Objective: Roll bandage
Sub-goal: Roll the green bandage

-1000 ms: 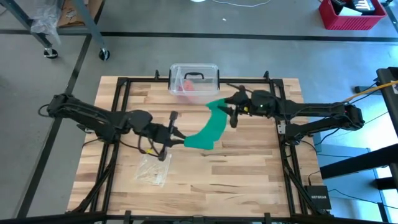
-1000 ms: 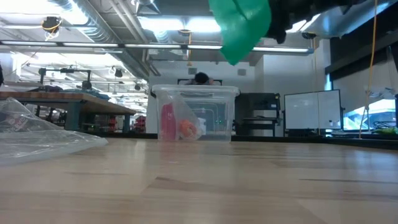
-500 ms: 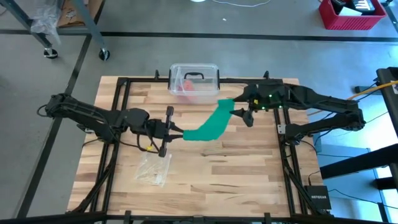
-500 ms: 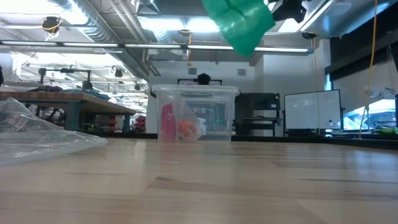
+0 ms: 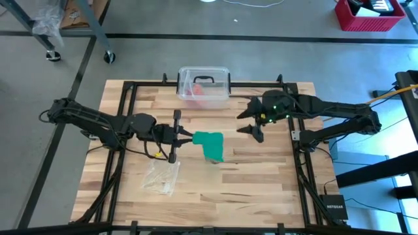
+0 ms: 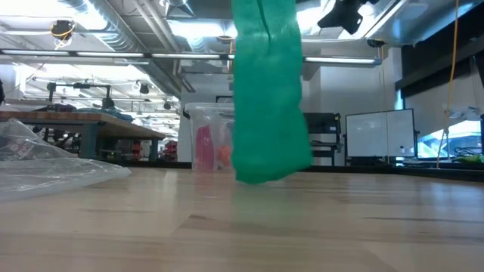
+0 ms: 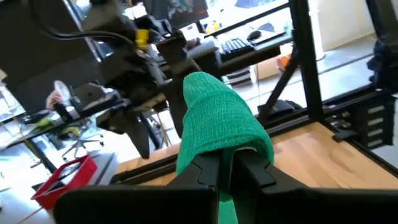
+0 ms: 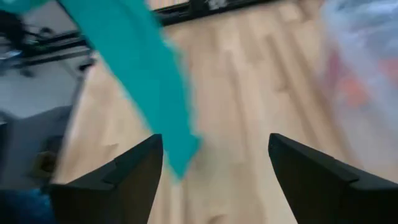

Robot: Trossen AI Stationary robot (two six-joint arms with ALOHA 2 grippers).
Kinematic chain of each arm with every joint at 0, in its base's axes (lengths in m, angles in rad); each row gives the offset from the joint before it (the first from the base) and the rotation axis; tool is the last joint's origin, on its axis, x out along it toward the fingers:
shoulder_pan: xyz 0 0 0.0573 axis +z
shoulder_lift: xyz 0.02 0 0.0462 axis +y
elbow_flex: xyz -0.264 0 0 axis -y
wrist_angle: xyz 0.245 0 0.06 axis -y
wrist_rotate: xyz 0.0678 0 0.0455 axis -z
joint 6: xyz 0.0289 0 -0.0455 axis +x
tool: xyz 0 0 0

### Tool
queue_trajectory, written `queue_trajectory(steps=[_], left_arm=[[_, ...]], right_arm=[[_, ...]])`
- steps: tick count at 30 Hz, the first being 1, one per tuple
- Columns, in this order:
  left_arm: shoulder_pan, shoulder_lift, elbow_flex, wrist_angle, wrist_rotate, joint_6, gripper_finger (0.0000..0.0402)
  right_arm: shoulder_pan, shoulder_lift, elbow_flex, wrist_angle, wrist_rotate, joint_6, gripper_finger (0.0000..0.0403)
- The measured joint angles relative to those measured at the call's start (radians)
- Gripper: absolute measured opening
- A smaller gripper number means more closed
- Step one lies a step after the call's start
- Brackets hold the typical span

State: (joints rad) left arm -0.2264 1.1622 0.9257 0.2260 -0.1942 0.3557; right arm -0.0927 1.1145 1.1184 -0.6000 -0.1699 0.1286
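1. Wooden tabletop (image 5: 248, 176) under my arms; the green bandage (image 5: 210, 143) hangs above its middle.
2. My left gripper (image 5: 186, 136) is clenched on the bandage's end.
3. My right gripper (image 5: 249, 121) is spread wide, released, beside the bandage.

Green bandage dangling over the wooden table

The bandage (image 6: 266, 98) hangs straight down from twelve o'clock, its lower end just above the table (image 6: 302, 227). Behind it sits a clear plastic box (image 6: 208, 140) with pink and orange things inside. Crumpled clear wrapper (image 6: 45, 162) lies at nine o'clock. A dark gripper (image 6: 344, 13) shows at one o'clock.
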Motion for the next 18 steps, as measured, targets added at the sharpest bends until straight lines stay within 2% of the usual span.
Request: queue_trajectory(steps=[3,7,10,13,18], left_arm=[[0.000,0.000,0.000,0.019,-0.032,-0.033,0.0011],[-0.001,-0.003,0.000,0.058,-0.167,-0.092,0.0011],[-0.001,-0.003,0.000,0.047,-0.179,-0.086,0.0011],[-0.002,-0.003,0.000,0.046,-0.177,-0.069,0.0011],[-0.001,-0.003,0.000,0.047,-0.178,-0.051,0.0011]], right_arm=[[0.069,0.000,-0.091,0.145,0.087,-0.066,0.0294],[0.159,0.004,-0.272,0.534,0.146,-0.134,0.0294],[0.196,0.035,-0.385,0.776,0.250,-0.141,0.0294],[0.199,0.072,-0.439,0.907,0.308,-0.137,0.0294],[0.197,0.169,-0.448,0.988,0.304,-0.087,0.0294]])
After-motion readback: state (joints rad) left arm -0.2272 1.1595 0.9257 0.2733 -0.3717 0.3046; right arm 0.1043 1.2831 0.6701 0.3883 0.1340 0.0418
